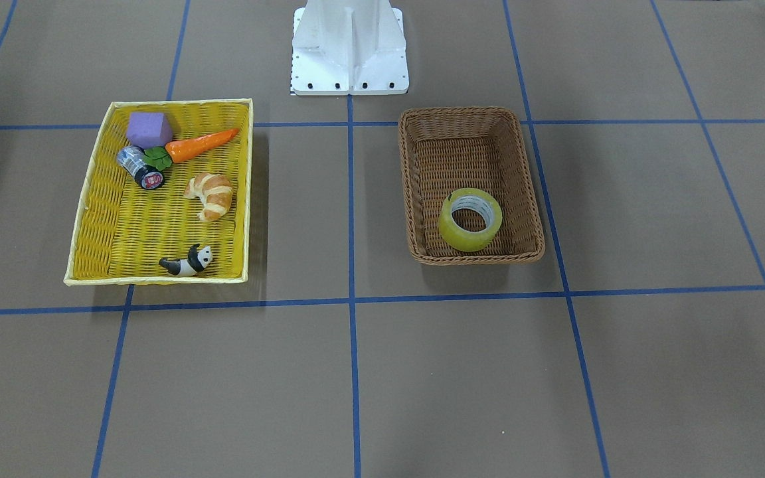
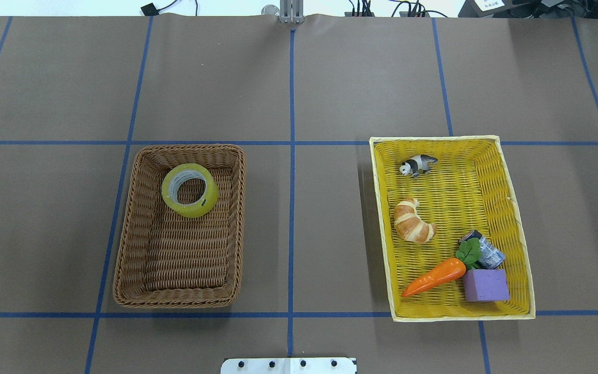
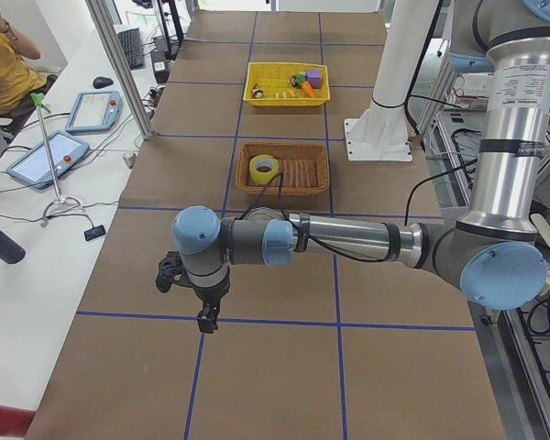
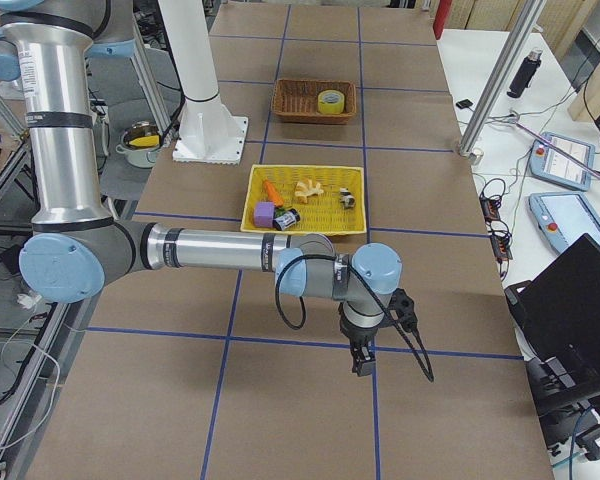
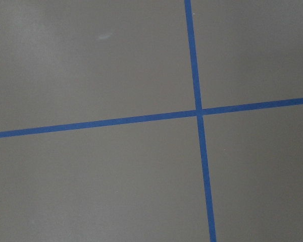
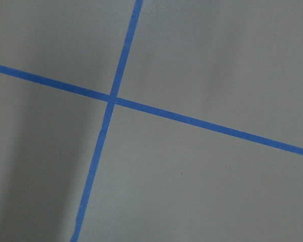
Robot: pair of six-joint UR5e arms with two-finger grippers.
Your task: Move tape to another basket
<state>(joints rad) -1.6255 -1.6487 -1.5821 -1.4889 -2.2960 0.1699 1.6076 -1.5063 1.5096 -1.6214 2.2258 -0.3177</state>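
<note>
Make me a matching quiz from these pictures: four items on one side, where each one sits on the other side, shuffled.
1. tape
2. panda figure
3. purple block
4. croissant

A. yellow tray, outer corner on the robot base's side
B. brown wicker basket
C. yellow tray, end farthest from the robot base
D. yellow tray, around the middle

Pairs: 1-B, 2-C, 3-A, 4-D

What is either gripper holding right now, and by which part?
Nothing visible: the tape lies in the brown basket; the left gripper and right gripper hang over the table elsewhere.
</note>
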